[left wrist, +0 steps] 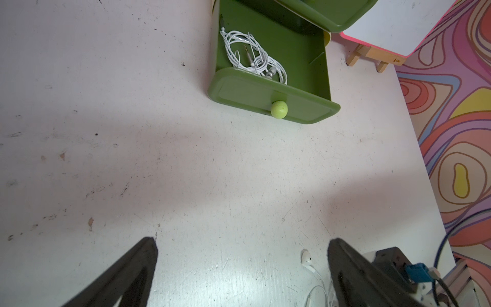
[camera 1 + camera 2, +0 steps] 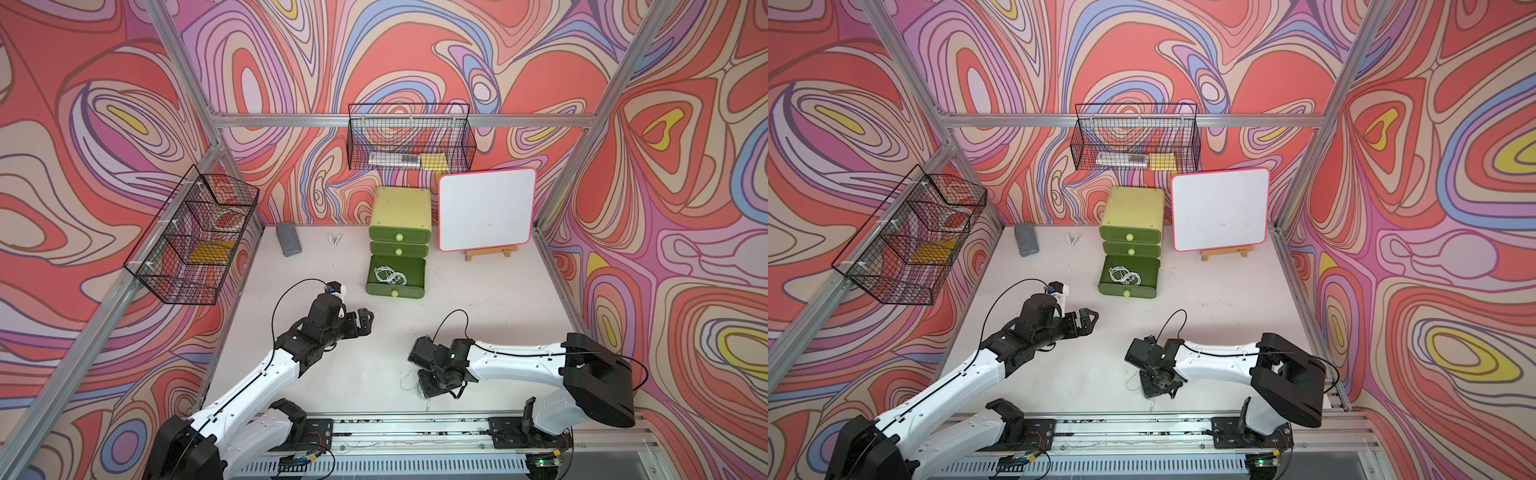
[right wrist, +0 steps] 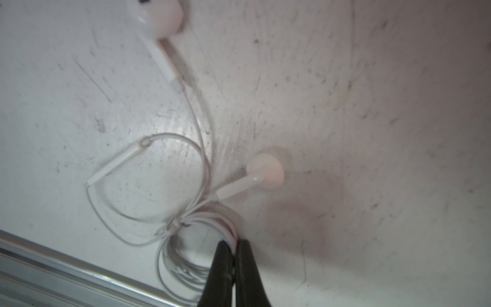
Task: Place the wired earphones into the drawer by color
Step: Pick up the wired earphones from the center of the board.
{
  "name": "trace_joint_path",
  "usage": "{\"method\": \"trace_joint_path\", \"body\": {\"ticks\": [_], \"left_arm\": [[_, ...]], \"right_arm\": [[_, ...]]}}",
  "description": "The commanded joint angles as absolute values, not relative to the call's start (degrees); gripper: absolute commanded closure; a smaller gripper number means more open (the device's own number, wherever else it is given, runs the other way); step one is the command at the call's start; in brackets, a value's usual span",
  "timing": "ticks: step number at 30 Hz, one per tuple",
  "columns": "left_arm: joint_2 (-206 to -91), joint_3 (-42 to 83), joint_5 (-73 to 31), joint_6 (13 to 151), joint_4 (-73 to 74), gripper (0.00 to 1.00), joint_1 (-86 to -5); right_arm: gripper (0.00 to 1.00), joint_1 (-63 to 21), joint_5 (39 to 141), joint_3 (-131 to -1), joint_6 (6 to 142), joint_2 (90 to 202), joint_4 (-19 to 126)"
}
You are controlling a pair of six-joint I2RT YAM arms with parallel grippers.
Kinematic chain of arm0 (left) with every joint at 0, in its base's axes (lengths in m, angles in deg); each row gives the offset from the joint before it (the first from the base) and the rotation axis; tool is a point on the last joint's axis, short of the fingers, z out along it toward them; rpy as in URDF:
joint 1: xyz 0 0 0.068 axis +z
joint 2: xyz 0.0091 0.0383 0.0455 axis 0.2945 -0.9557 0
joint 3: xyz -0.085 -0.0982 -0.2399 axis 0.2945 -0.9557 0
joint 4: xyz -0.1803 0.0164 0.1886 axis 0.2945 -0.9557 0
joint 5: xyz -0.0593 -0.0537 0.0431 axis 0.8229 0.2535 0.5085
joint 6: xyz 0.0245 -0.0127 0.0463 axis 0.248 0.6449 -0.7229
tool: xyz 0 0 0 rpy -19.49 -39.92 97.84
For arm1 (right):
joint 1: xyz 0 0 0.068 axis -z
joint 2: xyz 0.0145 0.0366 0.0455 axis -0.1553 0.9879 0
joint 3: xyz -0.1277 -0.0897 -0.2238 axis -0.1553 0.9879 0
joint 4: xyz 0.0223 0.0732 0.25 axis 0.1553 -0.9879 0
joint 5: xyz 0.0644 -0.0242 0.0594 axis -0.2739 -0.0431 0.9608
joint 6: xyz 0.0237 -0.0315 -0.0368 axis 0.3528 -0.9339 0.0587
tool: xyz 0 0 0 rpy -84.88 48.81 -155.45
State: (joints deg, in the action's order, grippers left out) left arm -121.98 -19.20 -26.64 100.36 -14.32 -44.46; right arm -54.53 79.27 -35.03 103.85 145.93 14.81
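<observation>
White earphones (image 3: 186, 222), 1 coiled set, lie on the table (image 2: 353, 374) near its front edge, close to the metal rail (image 3: 53, 265). The right gripper (image 3: 235, 243) is down on them, its jaws pressed together on the bundled cable. Both earbuds and a loose loop rest on the surface, so the set is pinched but not lifted.

The left gripper (image 1: 241, 240) hangs above bare table with its jaws wide apart and nothing between them. It sits between this set and the cabinet (image 2: 401, 208) at the back.

That cabinet's bottom drawer (image 2: 411, 291) is pulled out and holds a tangle of white cable (image 2: 390, 276). How many sets make up the tangle cannot be counted. The 2 upper drawers (image 2: 415, 236) are closed, so what they hold is hidden.

No red or black set shows anywhere on the table, so the sorting looks nearly over, and this white set seems to be the last 1 out. What is left, as far as can be judged, is to lift it, carry it to the open drawer, and release it among the other white cables. Pushing that drawer shut may follow.
</observation>
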Motion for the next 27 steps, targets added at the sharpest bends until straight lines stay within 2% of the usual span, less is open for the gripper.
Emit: {"method": "trace_joint_path", "body": {"ticks": [1, 13, 27], "left_arm": [[-120.89, -19.98, -27.54, 99.98, -14.93, 0.01, -44.3], [-119.44, -20.25, -28.53, 99.75, -15.73, 0.01, -44.32], [-117.25, -20.51, -29.74, 99.47, -17.31, 0.01, -44.37]], "right_arm": [[0.96, -54.96, 77.77, -35.03, 103.84, 146.28, 14.48], [0.97, -54.96, 71.96, -39.36, 102.49, 141.26, 9.37], [0.99, -53.38, 60.66, -49.79, 92.14, 141.07, 4.38]]}}
